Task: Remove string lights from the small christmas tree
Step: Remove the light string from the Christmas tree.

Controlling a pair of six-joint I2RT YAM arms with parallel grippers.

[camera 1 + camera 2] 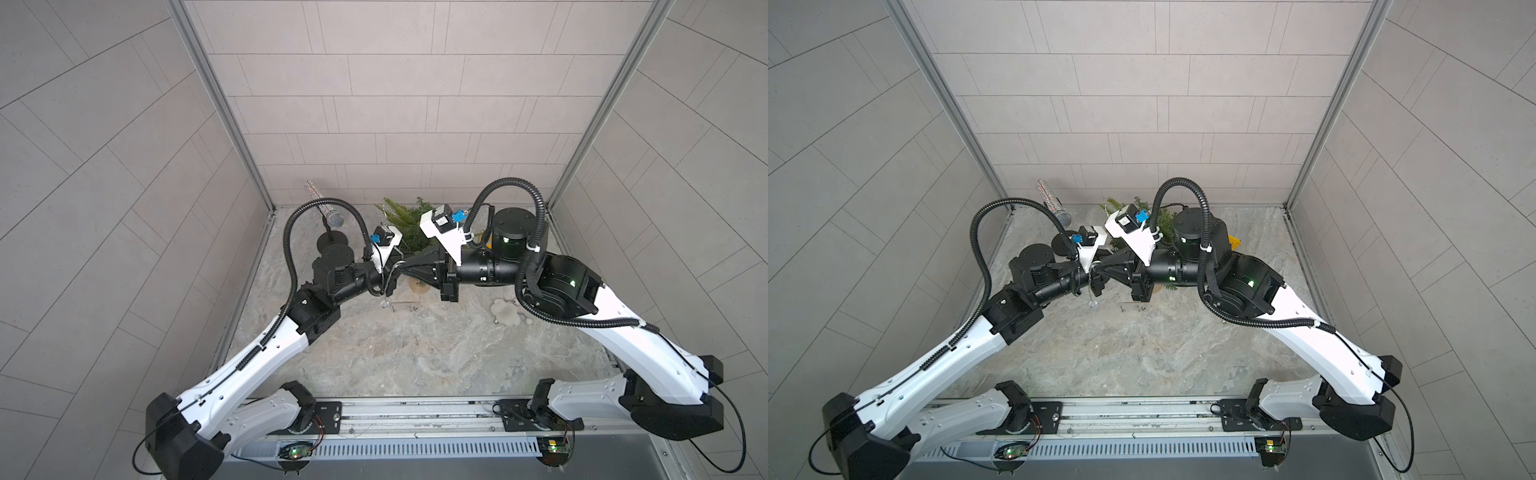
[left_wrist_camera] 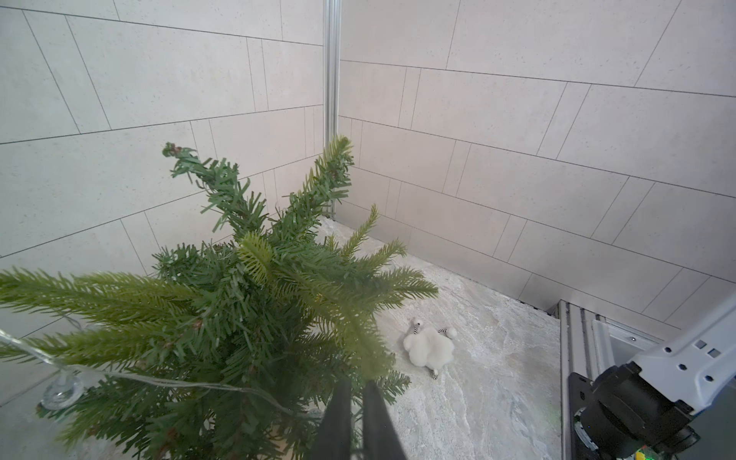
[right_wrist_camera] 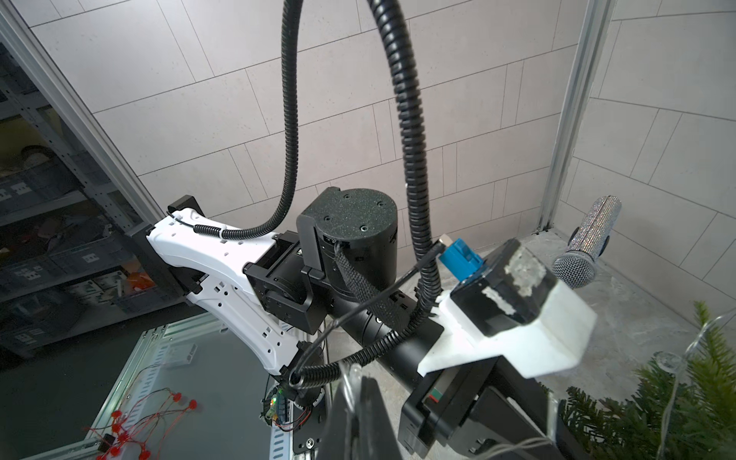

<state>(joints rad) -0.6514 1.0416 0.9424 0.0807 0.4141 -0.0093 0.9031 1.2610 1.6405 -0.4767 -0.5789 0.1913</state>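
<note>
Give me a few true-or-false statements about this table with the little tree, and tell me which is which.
1. The fluffy white toy lies on the table, apart from the tree. True.
2. The microphone lies flat on the table. False: it sits tilted on a black stand.
3. The left gripper and right gripper are wide open. False: both are shut on the string lights.
4. Part of the string lights lies across the tree's branches. True.
</note>
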